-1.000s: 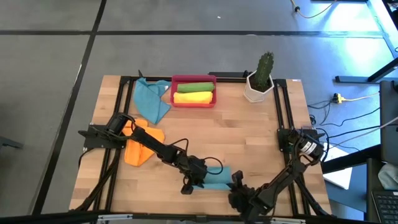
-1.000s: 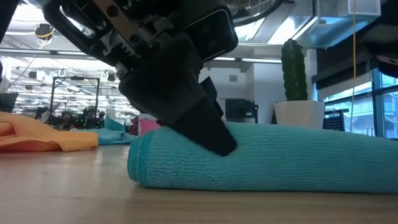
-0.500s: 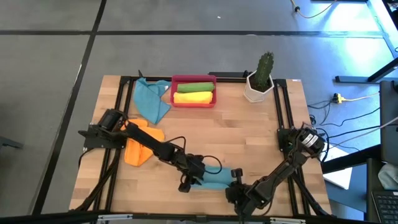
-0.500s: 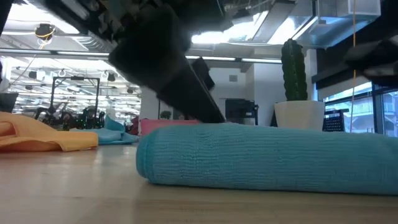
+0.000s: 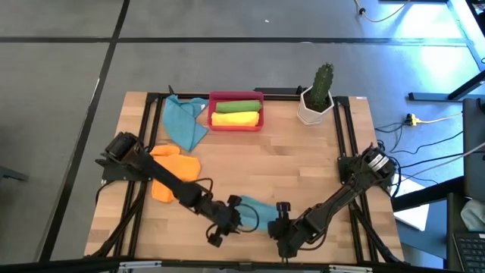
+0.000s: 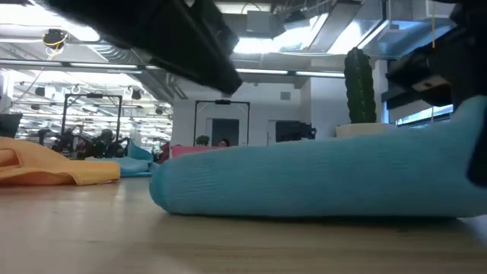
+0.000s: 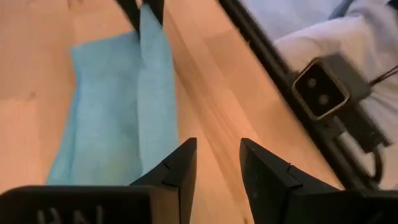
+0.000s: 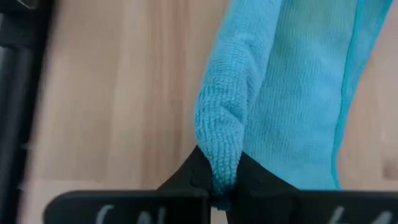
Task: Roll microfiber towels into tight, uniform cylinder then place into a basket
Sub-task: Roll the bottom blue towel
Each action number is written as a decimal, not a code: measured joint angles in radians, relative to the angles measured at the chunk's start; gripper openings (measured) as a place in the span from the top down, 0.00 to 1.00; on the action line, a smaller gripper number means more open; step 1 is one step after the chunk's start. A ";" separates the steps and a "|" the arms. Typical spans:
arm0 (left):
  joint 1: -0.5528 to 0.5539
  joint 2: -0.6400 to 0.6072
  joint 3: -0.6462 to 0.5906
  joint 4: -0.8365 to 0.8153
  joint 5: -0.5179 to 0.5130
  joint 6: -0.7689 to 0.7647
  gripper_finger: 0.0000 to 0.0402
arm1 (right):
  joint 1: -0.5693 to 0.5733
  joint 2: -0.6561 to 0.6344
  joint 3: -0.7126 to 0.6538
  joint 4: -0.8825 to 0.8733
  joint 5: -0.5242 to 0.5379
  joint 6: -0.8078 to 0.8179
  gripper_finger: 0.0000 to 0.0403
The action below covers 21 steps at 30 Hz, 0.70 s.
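A teal towel point(image 5: 254, 206), loosely folded lengthwise, lies near the table's near edge between my two grippers. It also shows in the low view point(image 6: 304, 179). My left gripper point(image 5: 233, 218) is open and empty at the towel's left end, its fingers point(image 7: 180, 171) well above the towel point(image 7: 112, 112). My right gripper point(image 5: 276, 218) is shut on the towel's right end point(image 8: 221, 155). The red basket point(image 5: 236, 95) at the far edge holds a green roll point(image 5: 236, 106) and a yellow roll point(image 5: 235, 119). My right gripper pinches a thick fold of the teal towel at its right end point(image 8: 219, 163) between its two fingers. The fingers come mostly from above and lie along the fold. That end point(image 6: 466, 141) is raised a little; the rest lies slack on the table.
An orange towel point(image 5: 170, 173) lies crumpled at the left. Another teal towel point(image 5: 184, 121) lies at the far left beside the basket. A white pot with a cactus point(image 5: 316, 102) stands at the far right. Black frame rails point(image 5: 345, 144) run along the table's sides.
My left gripper has come off the teal towel and risen. My right gripper has risen a little at the towel's right end. The towel has loosened, and its right end now stands raised.
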 joint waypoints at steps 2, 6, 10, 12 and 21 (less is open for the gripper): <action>-0.018 0.000 0.000 0.002 -0.045 0.000 0.72 | -0.011 -0.026 -0.041 0.049 -0.029 -0.001 0.96; -0.044 0.000 0.000 -0.014 -0.109 0.001 0.72 | -0.038 -0.082 -0.174 0.227 -0.084 0.018 0.96; -0.055 0.000 0.000 -0.046 -0.159 0.000 0.72 | -0.066 -0.121 -0.330 0.438 -0.146 0.082 0.96; -0.053 0.000 0.000 -0.048 -0.168 0.000 0.72 | -0.080 -0.133 -0.403 0.566 -0.179 0.122 0.96; -0.042 0.000 0.000 -0.040 -0.169 0.014 0.72 | -0.117 -0.147 -0.669 1.110 -0.268 0.272 0.96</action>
